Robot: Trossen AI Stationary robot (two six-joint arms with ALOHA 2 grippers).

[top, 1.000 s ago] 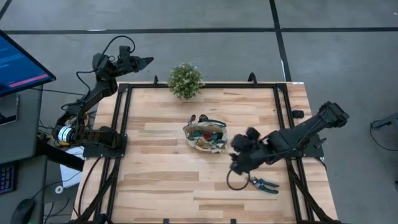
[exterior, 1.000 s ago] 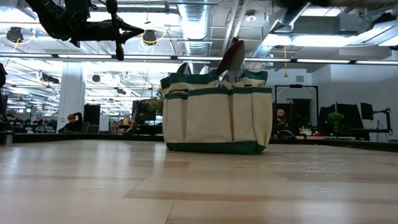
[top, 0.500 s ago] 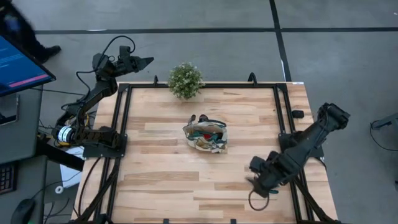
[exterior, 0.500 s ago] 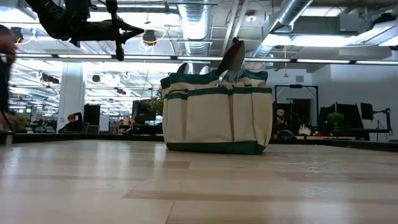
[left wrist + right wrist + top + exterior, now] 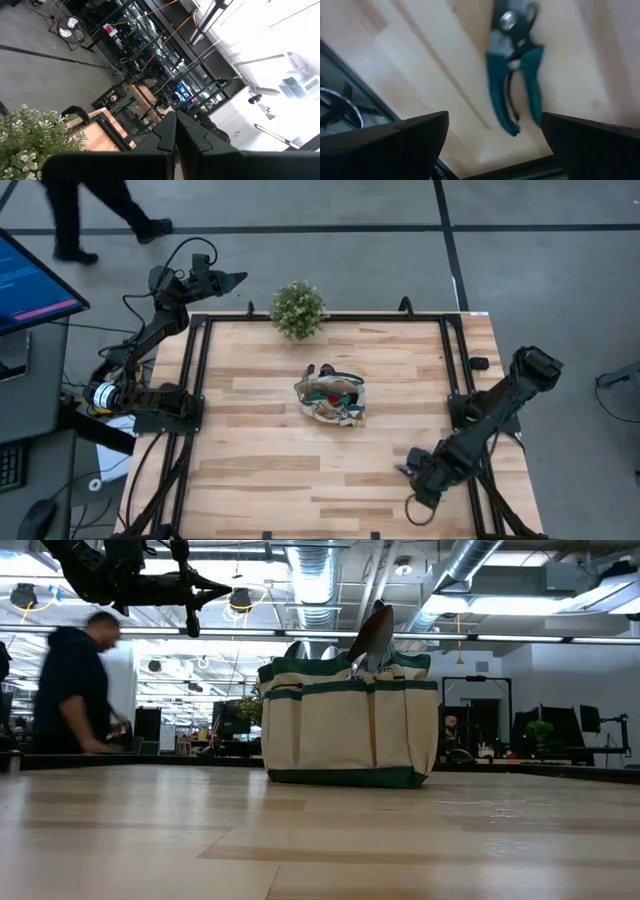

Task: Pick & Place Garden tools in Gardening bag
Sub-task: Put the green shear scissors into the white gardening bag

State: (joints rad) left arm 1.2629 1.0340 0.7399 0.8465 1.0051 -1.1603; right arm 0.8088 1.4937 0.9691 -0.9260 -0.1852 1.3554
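Pruning shears (image 5: 514,65) flat on the table (image 5: 250,470) near its right front corner, right gripper (image 5: 415,476) over them, fingers spread wide, holding nothing, gardening bag (image 5: 331,399) mid-table with a trowel (image 5: 374,635) sticking up, left gripper (image 5: 232,279) closed, raised past the back-left corner beside the potted plant (image 5: 298,309).

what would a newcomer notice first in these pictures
The small beige canvas bag with teal-green trim stands mid-table, a silver trowel blade poking out of it. Near the table's front right corner, the right gripper hangs open over the teal-handled pruning shears lying on the wood. A bushy green potted plant sits at the far edge.
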